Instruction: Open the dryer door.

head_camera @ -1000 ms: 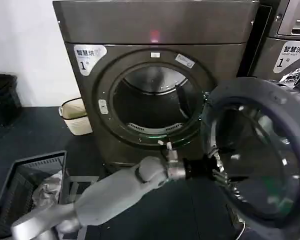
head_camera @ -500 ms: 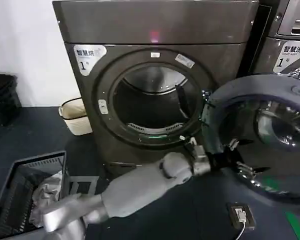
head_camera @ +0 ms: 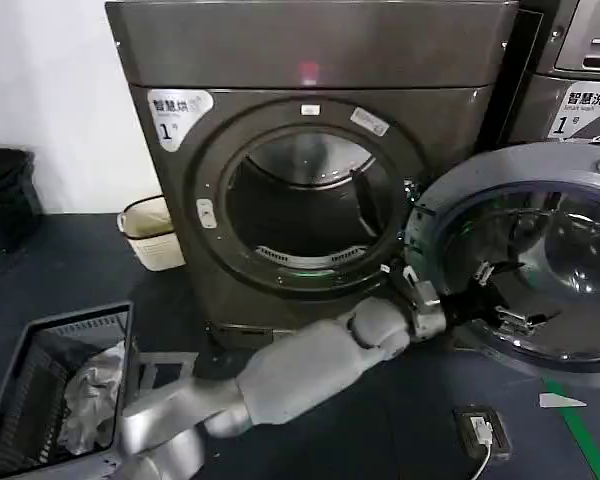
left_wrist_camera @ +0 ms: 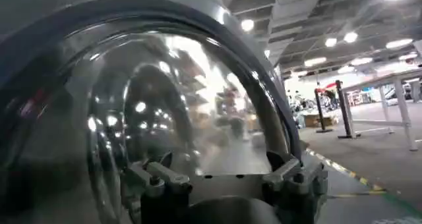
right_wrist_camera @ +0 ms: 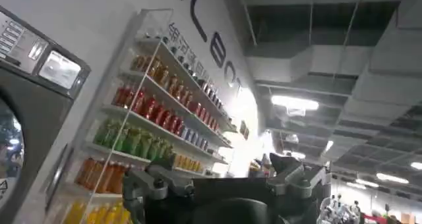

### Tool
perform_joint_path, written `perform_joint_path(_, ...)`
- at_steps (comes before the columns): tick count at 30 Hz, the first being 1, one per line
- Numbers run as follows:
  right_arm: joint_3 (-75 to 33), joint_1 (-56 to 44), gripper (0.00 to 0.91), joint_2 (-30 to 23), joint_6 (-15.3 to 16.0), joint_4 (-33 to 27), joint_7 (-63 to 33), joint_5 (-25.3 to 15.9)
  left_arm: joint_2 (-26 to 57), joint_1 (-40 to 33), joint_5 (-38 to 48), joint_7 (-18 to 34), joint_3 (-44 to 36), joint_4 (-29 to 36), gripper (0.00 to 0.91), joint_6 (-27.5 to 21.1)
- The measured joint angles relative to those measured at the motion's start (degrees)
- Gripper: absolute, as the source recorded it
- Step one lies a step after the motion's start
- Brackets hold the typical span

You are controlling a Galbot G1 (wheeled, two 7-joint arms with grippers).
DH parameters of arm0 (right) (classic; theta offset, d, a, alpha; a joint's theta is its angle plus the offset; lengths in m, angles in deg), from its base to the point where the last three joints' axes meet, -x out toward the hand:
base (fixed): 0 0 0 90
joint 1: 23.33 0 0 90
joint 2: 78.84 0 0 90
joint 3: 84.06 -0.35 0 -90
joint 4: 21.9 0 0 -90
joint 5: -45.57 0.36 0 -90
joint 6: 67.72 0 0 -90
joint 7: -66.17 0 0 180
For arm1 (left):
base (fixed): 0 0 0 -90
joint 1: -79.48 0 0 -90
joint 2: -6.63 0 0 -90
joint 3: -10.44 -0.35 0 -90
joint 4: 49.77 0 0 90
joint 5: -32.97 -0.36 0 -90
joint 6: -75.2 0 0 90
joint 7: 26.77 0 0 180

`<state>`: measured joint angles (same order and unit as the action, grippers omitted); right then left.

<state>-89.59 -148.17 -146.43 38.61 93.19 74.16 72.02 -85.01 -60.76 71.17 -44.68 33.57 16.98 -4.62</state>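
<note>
The dryer (head_camera: 310, 45) is a dark grey-brown front loader, and its round drum opening (head_camera: 305, 210) is uncovered. The dryer door (head_camera: 540, 165) hangs swung out to the right, hinged at the opening's right side, with its grey inner face and domed window (left_wrist_camera: 165, 107) turned toward me. My left arm reaches from lower left across the dryer's front. My left gripper (head_camera: 505, 297) (left_wrist_camera: 224, 179) is open, its spread fingers at the lower left of the domed window with nothing between them. My right gripper (right_wrist_camera: 223, 178) is open and empty, pointing up toward a ceiling.
A dark laundry basket (head_camera: 50, 390) holding pale cloth sits at the lower left, and a cream bin (head_camera: 152, 232) stands beside the dryer. A second machine (head_camera: 580, 90) stands at the right. A small device with a cable (head_camera: 480, 425) lies on the floor below the door.
The door has swung farther open to the right and now faces me more squarely. My left arm has stretched right and slightly up with it, its gripper staying at the door's inner face.
</note>
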Motion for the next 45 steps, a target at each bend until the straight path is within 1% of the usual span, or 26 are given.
perform_joint_path(3, -0.3, -0.2, 0.907, 0.0, 0.0, 0.0, 0.1, 0.0, -0.6, 0.0, -1.1, 0.7, 0.0, -0.8, 0.907, -0.3)
perform_joint_path(5, -0.3, -0.2, 0.907, 0.0, 0.0, 0.0, 0.1, 0.0, -0.6, 0.0, -2.1, 1.4, -0.3, -0.8, 0.907, -1.6)
perform_joint_path(13, -0.8, -0.4, 0.907, -0.1, 0.0, -0.2, 0.1, -0.2, -0.6, 0.6, -4.1, 2.7, 0.3, -3.4, 0.907, -1.3)
perform_joint_path(19, -0.7, -0.3, 0.907, 0.0, 0.0, 0.1, 0.1, -0.2, -0.6, 0.7, -4.3, 2.7, 0.7, -4.4, 0.907, 0.3)
perform_joint_path(24, -0.7, -0.3, 0.907, 0.1, -0.1, 0.1, 0.2, -0.2, -0.6, 0.4, -3.4, 1.8, 0.8, -3.8, 0.907, 2.9)
perform_joint_path(27, -0.8, -0.4, 0.907, 0.1, -0.1, 0.1, 0.3, -0.1, -0.6, 0.5, -2.8, 0.3, 0.6, -2.7, 0.907, 5.0)
perform_joint_path(30, -1.1, -0.5, 0.907, 0.2, -0.1, 0.1, 0.4, -0.1, -0.6, 0.5, 0.2, -1.8, -0.1, -1.1, 0.907, 7.8)
perform_joint_path(32, -1.3, -0.6, 0.907, 0.4, -0.1, 0.1, 0.4, 0.0, -0.6, 0.7, 1.5, -3.4, -0.7, 0.5, 0.907, 8.8)
perform_joint_path(35, -1.5, -0.6, 0.907, 0.5, -0.1, 0.1, 0.5, 0.0, 0.2, 1.1, 1.9, -4.5, -1.4, 3.5, 0.907, 10.5)
perform_joint_path(42, -1.8, -0.1, 0.907, 1.2, -0.2, 0.3, 0.7, 0.0, 10.7, 0.9, 2.4, -5.6, -3.7, 11.1, 0.907, 13.9)
perform_joint_path(45, -1.9, 0.1, 0.907, 1.2, -0.4, 0.8, 0.7, -0.1, 16.0, 1.1, 2.4, -5.3, -5.1, 14.8, 0.907, 15.1)
